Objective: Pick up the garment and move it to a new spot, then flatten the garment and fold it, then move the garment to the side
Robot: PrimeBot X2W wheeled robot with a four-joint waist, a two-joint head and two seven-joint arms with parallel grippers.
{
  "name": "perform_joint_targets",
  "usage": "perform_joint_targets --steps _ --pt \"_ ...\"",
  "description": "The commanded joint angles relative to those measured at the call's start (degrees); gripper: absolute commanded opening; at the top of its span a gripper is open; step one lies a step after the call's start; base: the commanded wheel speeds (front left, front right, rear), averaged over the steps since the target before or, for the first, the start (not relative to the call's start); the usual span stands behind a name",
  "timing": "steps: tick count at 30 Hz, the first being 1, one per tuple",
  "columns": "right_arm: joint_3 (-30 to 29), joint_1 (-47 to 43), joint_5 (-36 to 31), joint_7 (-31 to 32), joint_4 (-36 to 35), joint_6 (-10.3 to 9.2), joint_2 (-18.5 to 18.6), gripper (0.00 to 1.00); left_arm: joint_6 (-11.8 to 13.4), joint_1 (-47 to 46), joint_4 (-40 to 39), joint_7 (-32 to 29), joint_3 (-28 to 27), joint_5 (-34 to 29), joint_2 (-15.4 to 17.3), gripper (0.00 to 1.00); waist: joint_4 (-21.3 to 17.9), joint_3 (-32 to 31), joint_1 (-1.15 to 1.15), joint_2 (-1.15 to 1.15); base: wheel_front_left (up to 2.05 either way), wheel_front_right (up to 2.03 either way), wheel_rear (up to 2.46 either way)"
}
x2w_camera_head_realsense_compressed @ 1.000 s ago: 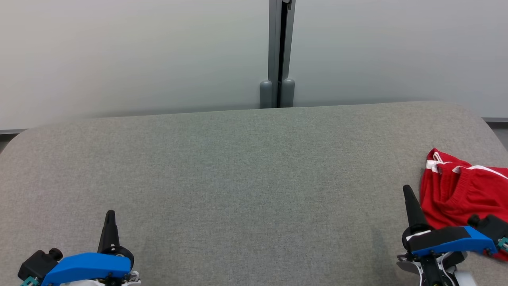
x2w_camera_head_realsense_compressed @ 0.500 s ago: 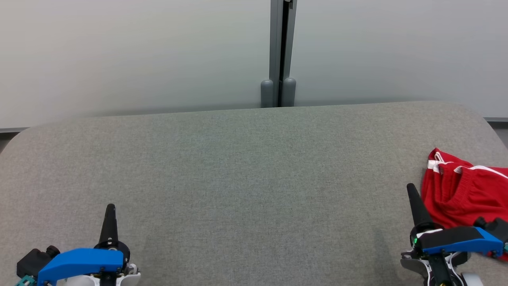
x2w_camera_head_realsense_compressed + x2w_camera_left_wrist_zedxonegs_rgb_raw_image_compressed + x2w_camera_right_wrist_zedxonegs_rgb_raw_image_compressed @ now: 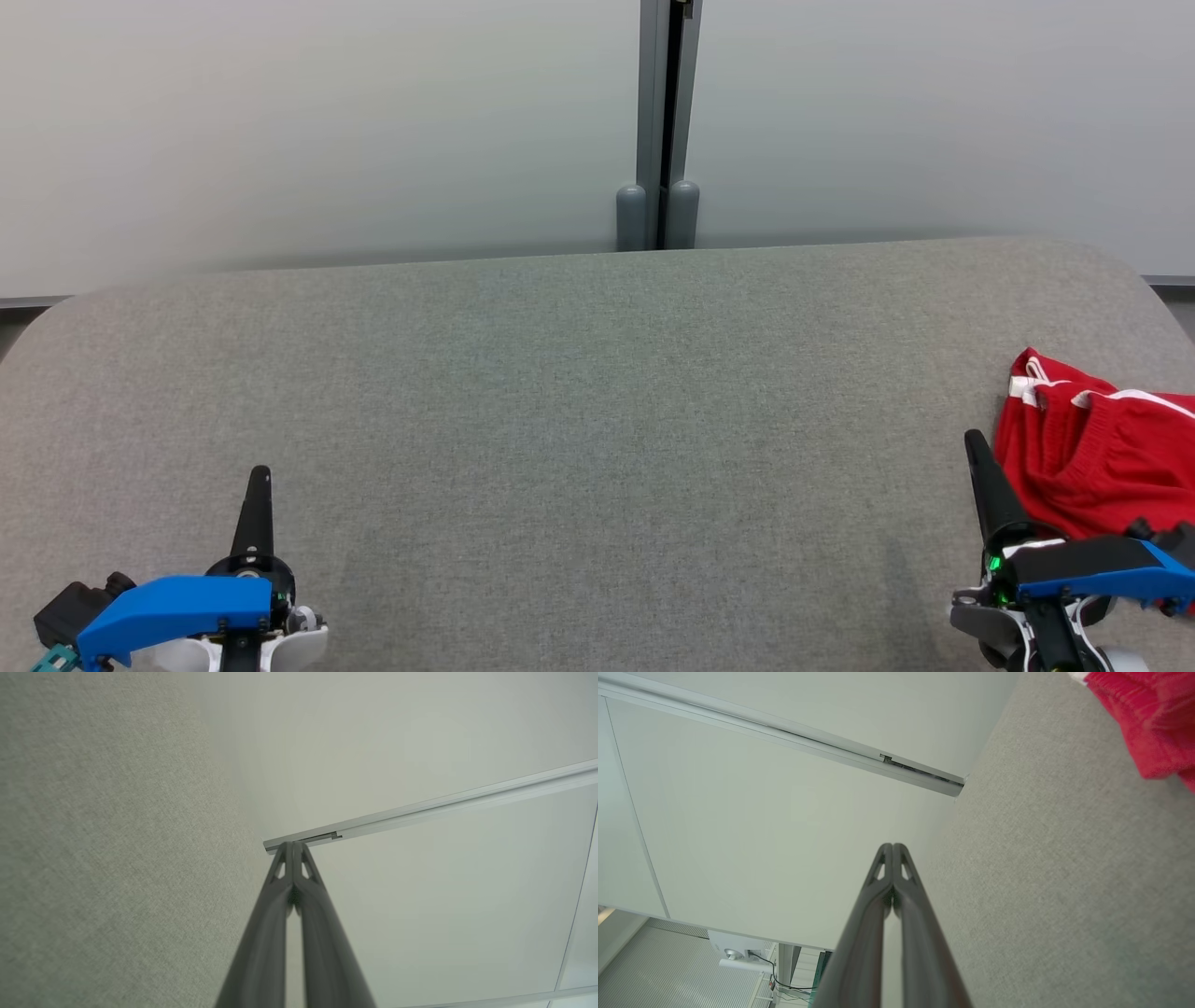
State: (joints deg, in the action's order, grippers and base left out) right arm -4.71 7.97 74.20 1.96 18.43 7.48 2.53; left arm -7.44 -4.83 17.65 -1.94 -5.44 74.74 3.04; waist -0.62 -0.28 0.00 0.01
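Red shorts point(image 3: 1092, 457) lie crumpled at the right edge of the desk point(image 3: 597, 420), partly cut off by the head view's border. The cloth is a soft knit with a gathered, ribbed waistband, thin white piping and a white drawstring end at the far corner. The desk is flat, covered in grey-green woven fabric, with rounded far corners. Behind it stand smooth pale wall panels point(image 3: 327, 140), split by a grey metal post point(image 3: 661, 121) with two rounded caps at its foot.

The right tool point(image 3: 978, 448) is clenched on nothing, its dark tapered fingers pressed into a single spike just beside the left edge of the shorts; whether it touches them cannot be told. The left tool point(image 3: 259, 485) is likewise clenched and empty, over bare desk at the near left, well apart from the shorts. Its base carries a blue plastic housing point(image 3: 177, 602).

Close up, the left wrist view gives the left tool point(image 3: 293, 847) its detail: matte grey fingers with triangular cut-outs near tips that meet. The right wrist view shows the same of the right tool point(image 3: 893, 848), with the shorts point(image 3: 1148, 723) blurred in its upper right corner, and adds a white device point(image 3: 738, 952) with a black cable on a ribbed grey surface point(image 3: 668, 970)
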Motion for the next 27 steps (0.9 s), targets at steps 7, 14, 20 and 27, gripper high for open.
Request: perform_joint_targets --steps 7,14,20,27 --pt "-0.6 -0.7 5.1 1.3 -1.7 0.02 0.5 0.00 -0.1 -1.3 -1.5 -1.3 -0.6 4.8 -0.1 0.00 0.1 0.1 0.00 -0.01 0.00 0.00 0.00" --pt "-0.9 -1.1 7.8 2.1 -2.4 0.02 0.5 0.00 -0.1 -1.4 -2.0 -2.0 -0.7 7.5 -0.1 0.00 0.2 0.2 0.00 -0.01 0.00 0.00 0.00" --pt "-1.1 -1.4 10.4 2.6 -2.9 0.02 0.5 0.00 -0.1 -1.6 -2.5 -2.7 -0.8 10.0 -0.1 0.00 0.3 0.2 0.00 -0.01 0.00 0.00 0.00" --pt "-1.5 -1.6 13.3 3.5 -3.6 0.02 0.5 0.00 -0.1 -1.5 -2.9 -3.5 -0.9 12.8 -0.2 0.00 0.4 0.3 0.00 -0.01 0.00 0.00 0.00"
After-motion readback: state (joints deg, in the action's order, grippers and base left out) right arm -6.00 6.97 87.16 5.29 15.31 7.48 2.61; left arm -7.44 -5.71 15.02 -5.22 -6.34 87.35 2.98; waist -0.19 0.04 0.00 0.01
